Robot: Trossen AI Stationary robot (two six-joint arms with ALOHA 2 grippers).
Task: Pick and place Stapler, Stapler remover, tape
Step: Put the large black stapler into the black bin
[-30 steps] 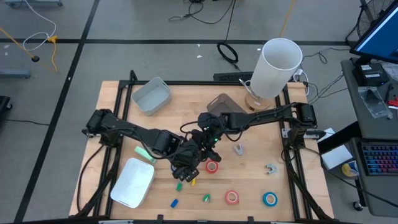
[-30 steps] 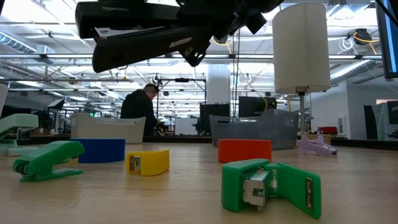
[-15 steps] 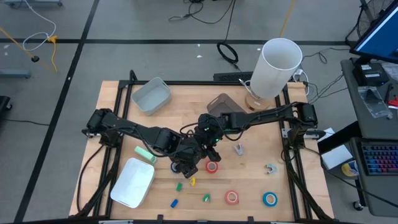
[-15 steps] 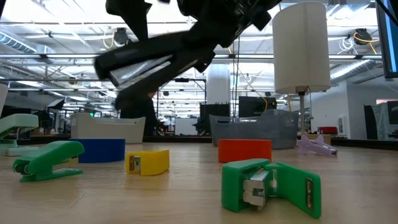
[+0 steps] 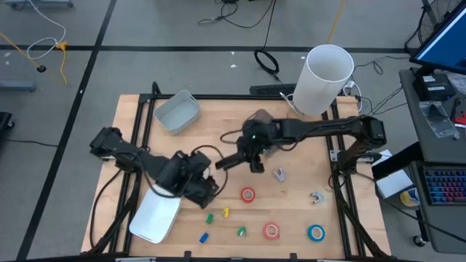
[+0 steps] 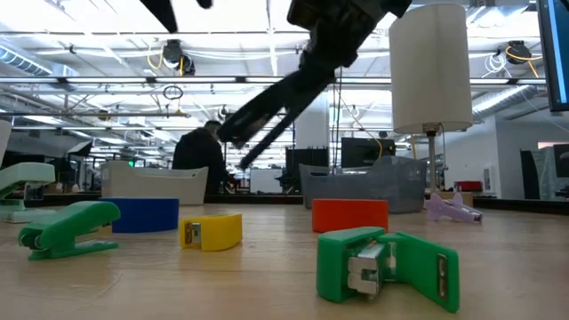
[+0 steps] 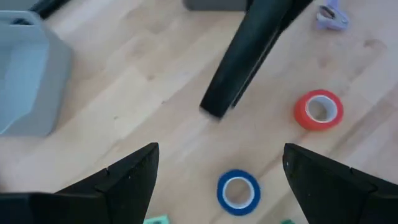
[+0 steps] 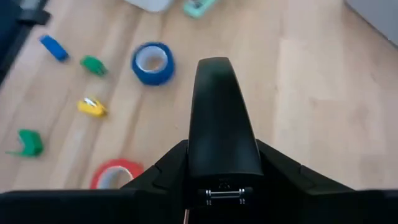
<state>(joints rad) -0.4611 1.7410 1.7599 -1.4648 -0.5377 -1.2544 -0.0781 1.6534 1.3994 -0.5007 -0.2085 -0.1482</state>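
My right gripper [image 5: 253, 148] is shut on a black stapler [image 5: 231, 161] above the table's middle. The stapler also shows in the low view [image 6: 276, 111], slanting down. My left gripper [image 5: 199, 188] is open and empty left of it, fingers wide apart in the left wrist view [image 7: 217, 186] above a blue tape roll [image 7: 237, 190]. A red tape roll [image 5: 248, 194], a second red one [image 5: 271, 231] and another blue one [image 5: 315, 233] lie flat on the table. A purple stapler remover [image 5: 279, 174] and a grey one [image 5: 316, 197] lie at the right. My right gripper pinches the stapler's rear end [image 8: 221, 171] between its two fingers [image 8: 168, 169], which lie along the stapler on its two sides. The stapler is lifted clear of the table. It tilts, its free end [image 6: 233, 147] lower and pointing toward the table's left.
A grey bin [image 5: 177, 111] stands far left, a darker grey one [image 5: 258, 118] by the right arm, a white cylinder [image 5: 328, 76] far right, and a white tray [image 5: 156, 213] near left. Small green, yellow and blue bits [image 5: 226, 212] lie near the front edge.
Both grippers were together at the stapler. My left gripper has drawn away toward the table's left, off the stapler. My right gripper has carried the stapler toward the far edge. The stapler has tipped from level to slanting, free end down.
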